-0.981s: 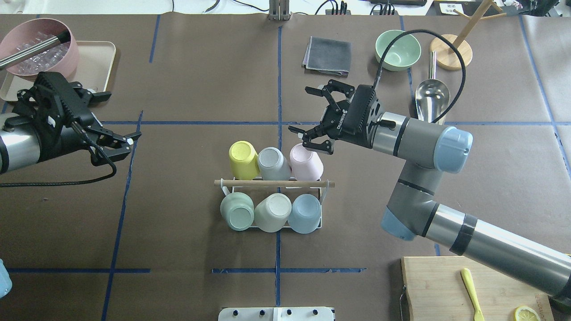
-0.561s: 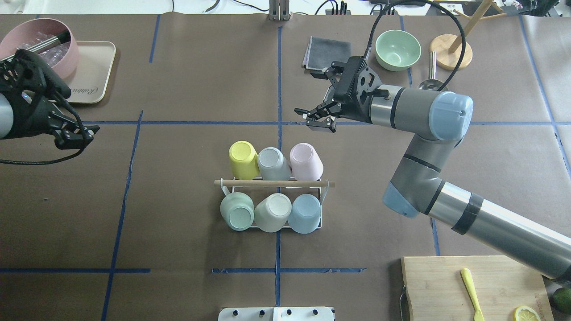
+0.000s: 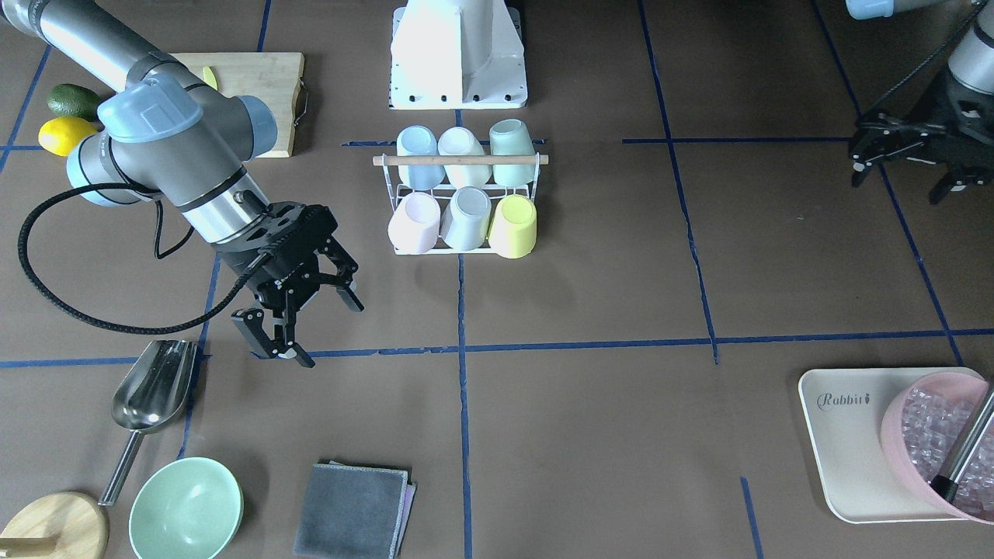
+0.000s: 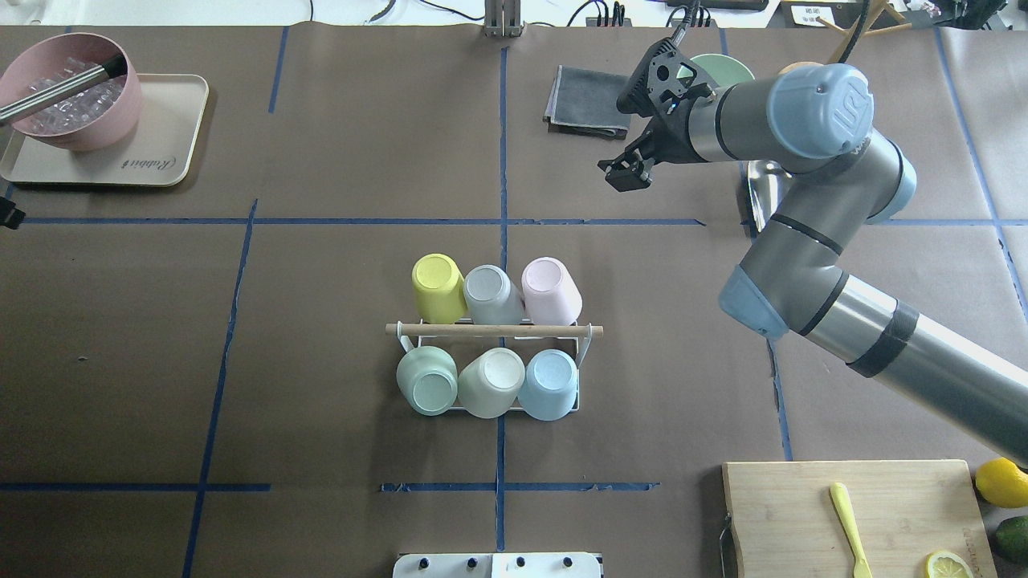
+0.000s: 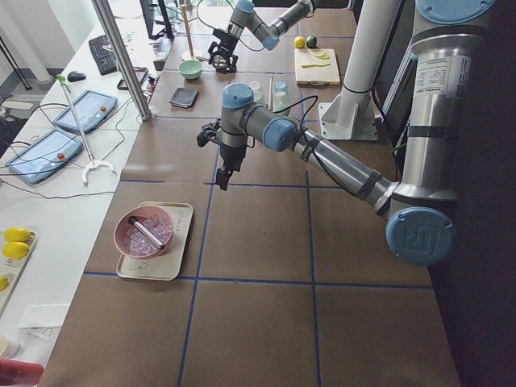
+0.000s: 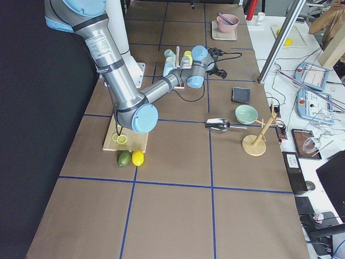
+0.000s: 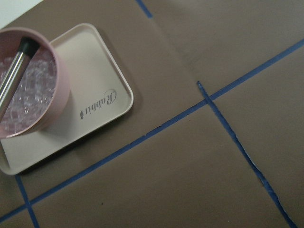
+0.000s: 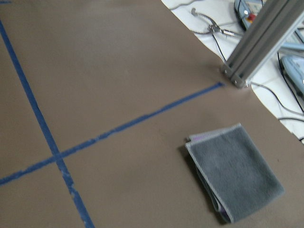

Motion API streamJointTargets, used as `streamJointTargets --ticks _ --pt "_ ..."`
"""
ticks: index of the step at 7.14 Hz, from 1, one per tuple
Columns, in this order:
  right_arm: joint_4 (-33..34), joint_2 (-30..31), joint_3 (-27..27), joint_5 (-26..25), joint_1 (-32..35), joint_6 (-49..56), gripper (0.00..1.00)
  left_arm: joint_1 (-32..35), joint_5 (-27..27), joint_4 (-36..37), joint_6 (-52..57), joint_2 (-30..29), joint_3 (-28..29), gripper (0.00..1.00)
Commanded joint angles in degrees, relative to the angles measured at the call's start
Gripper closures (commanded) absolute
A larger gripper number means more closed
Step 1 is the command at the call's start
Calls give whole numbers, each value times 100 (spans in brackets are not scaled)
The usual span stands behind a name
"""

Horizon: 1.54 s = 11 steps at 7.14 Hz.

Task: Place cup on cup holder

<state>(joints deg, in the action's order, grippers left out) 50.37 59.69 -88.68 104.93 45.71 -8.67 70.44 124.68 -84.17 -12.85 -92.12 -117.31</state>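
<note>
The cup holder [image 4: 494, 330], a white wire rack with a wooden rod across the top, stands mid-table and also shows in the front view [image 3: 460, 160]. It carries several upturned cups in two rows: yellow [image 4: 438, 286], grey [image 4: 491, 294] and pink [image 4: 551, 290] in the far row, and green [image 4: 426, 380], pale [image 4: 491, 383] and blue [image 4: 549, 384] in the near row. My right gripper [image 3: 311, 326] is open and empty, raised well away from the rack on its far right [image 4: 630, 168]. My left gripper [image 3: 901, 171] is open and empty, far out at the table's left side.
A folded grey cloth [image 4: 589, 100], a green bowl [image 3: 186, 508], a metal scoop [image 3: 151, 388] and a wooden stand [image 3: 50, 528] lie beyond the right gripper. A tray [image 4: 152, 160] with a pink bowl [image 4: 72, 96] is far left. A cutting board [image 4: 851, 514] is near right.
My right gripper has moved away from the pink cup on the rack toward the far side, near the cloth. My left arm has drawn back to the left, almost out of the overhead view.
</note>
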Motion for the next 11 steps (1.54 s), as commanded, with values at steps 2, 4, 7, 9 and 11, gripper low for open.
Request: streamJointTargets --ticks 2,4,7,9,11 --pt "1957 33 -256 1102 376 -21 0 1056 635 803 2 -7 760 0" --pt "2038 182 -176 1372 439 -21 0 1559 645 841 46 97 1165 0" --pt "2860 376 -229 1608 1112 -12 0 1842 654 455 696 379 1799 0" --pt "3162 691 -220 1890 1482 40 0 1842 663 -53 644 371 2106 0" --pt "3889 701 -220 2188 2298 40 0 1824 1081 -64 626 301 2194 0"
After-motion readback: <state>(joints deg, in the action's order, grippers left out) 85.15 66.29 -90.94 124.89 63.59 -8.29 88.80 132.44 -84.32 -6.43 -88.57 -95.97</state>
